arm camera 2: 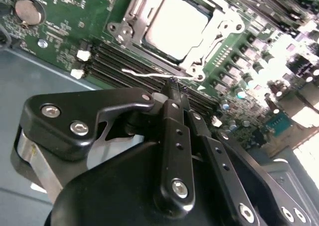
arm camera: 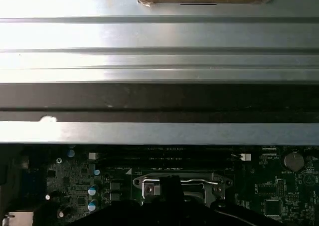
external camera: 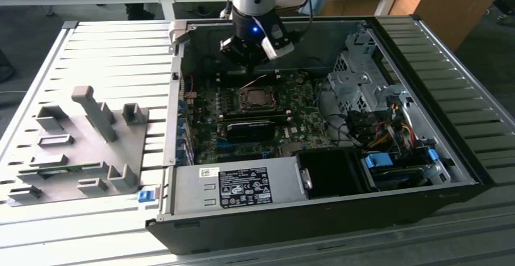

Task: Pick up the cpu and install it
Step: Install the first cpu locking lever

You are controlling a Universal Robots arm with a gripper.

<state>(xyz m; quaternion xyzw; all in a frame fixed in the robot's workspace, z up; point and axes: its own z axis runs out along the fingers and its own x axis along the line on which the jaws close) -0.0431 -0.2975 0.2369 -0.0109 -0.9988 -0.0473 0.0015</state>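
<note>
The cpu (arm camera 2: 177,26) lies flat, silvery top up, inside the metal-framed socket (arm camera 2: 219,41) on the green motherboard (arm camera 2: 60,21). In the exterior view the cpu (external camera: 257,98) sits mid-board inside the open computer case (external camera: 322,224). My gripper (arm camera 2: 172,82) hangs just beside the socket, over the memory slots, its black fingers (arm camera 2: 169,136) pressed together at the tips with nothing seen between them. A thin silver lever wire (arm camera 2: 144,75) of the socket runs right up to the tips. From outside, the gripper (external camera: 245,67) hovers over the board's far edge, behind the socket. The socket frame (arm camera: 182,183) also shows in the first wrist view.
A grey holder fixture (external camera: 81,145) stands on the slatted table at the exterior view's left. Inside the case are a power supply (external camera: 233,187), a drive cage (external camera: 362,79) and a cable bundle (external camera: 386,133). The case wall (arm camera: 159,133) rises close behind the gripper.
</note>
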